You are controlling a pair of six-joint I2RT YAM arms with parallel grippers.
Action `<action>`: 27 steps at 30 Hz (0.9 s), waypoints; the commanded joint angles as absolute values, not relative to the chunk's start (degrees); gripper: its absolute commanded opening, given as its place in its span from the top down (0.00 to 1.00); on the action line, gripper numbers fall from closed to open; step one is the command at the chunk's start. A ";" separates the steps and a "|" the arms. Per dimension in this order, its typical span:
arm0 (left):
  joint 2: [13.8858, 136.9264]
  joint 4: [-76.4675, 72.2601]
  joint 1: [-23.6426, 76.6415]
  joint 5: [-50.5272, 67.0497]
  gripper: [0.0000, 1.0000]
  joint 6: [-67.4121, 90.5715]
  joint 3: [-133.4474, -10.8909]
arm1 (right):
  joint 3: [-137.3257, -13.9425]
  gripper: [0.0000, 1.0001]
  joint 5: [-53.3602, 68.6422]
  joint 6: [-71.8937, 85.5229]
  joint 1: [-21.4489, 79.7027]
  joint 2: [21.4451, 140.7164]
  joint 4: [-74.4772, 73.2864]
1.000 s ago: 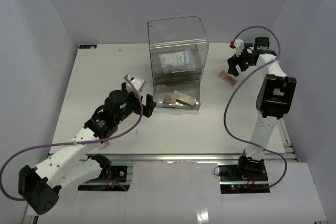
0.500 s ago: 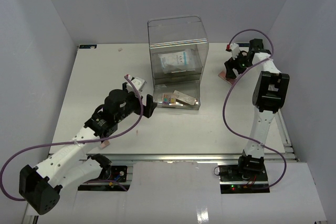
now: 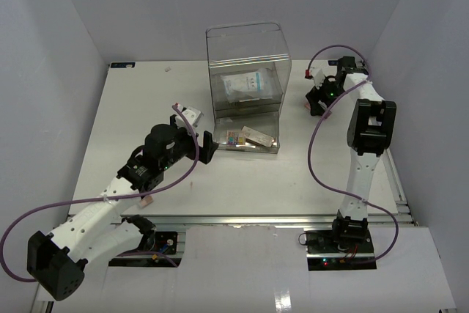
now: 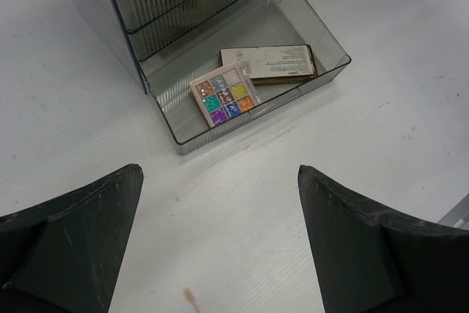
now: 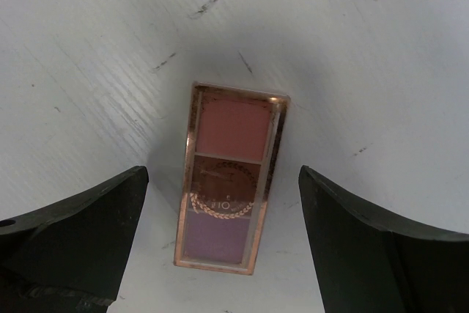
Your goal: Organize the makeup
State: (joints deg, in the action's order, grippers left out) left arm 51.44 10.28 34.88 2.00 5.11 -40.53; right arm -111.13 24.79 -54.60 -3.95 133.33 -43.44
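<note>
Makeup in play is the pink palette (image 5: 231, 196), a narrow rose-gold case with three pans, and it lies flat on the counter (image 3: 146, 108) right under the right end effector (image 5: 221, 175). That end effector's fingers (image 5: 88, 232) are spread wide, one on each side of the case and clear of both long edges, holding nothing. In the wrist view the palette's long axis runs away from the camera with a slight tilt, so the fingers face its two long sides. Closing should therefore pinch the narrow width, after a drop to counter level.

This spot is at the far right of the counter, right of the clear drawer box (image 3: 245, 49). In the overhead view the arm hides only the middle of the palette. The right arm is plainly the nearer one.

The left end effector (image 4: 220, 174) hangs near the left front of the box, its fingers also apart and empty, looking at the pulled-out bottom drawer (image 4: 322, 31). A multicolour palette (image 4: 225, 95) lies there, touching a second flat palette (image 4: 267, 62) just to the right of it. A sachet packet (image 3: 245, 84) sits higher inside the box.
</note>
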 commanded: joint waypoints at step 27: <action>51.09 9.05 32.99 3.11 0.02 4.57 -40.17 | -101.58 0.82 21.71 -51.83 -1.85 122.24 -47.70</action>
